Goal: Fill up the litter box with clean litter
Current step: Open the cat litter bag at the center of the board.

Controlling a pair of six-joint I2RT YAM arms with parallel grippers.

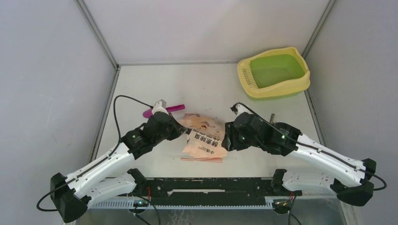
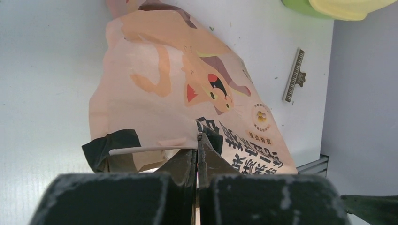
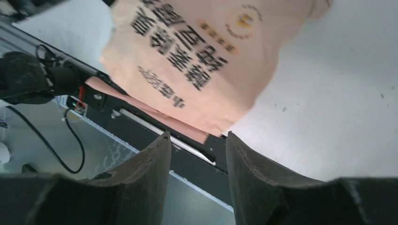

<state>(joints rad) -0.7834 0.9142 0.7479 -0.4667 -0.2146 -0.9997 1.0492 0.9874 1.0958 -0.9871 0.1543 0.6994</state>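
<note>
Two robot arms meet over a peach-pink printed bag (image 1: 204,136) lying at the middle of the white table (image 1: 187,79), close to its near edge. The left pincer (image 1: 182,130) is clamped tight on the bag's left edge; its wrist view shows the two dark fingers pressed together on a fold of the wrapper (image 2: 199,138), beside a cartoon cat's face and bold black lettering. The right pincer (image 1: 226,137) sits at the bag's right side with its jaws partly apart. Seen from that wrist (image 3: 198,136), the bag's lower corner hangs just beyond the gap and nothing is squeezed between the fingers.

The litter box (image 1: 273,72) stands well apart from the arms in the table's far right corner, pale yellow rim around a lime-green basin, slotted grille at its left end. The litter (image 3: 284,109) shows only as a few dark specks on the tabletop right of the bag.

A magenta scoop (image 1: 172,108) lies just beyond the left arm's wrist, partly hidden by it. A small metal clip (image 1: 271,116) rests to the right of the bag, near the right arm. A thin pink strip (image 1: 202,159) lies on the table just near of the bag.
</note>
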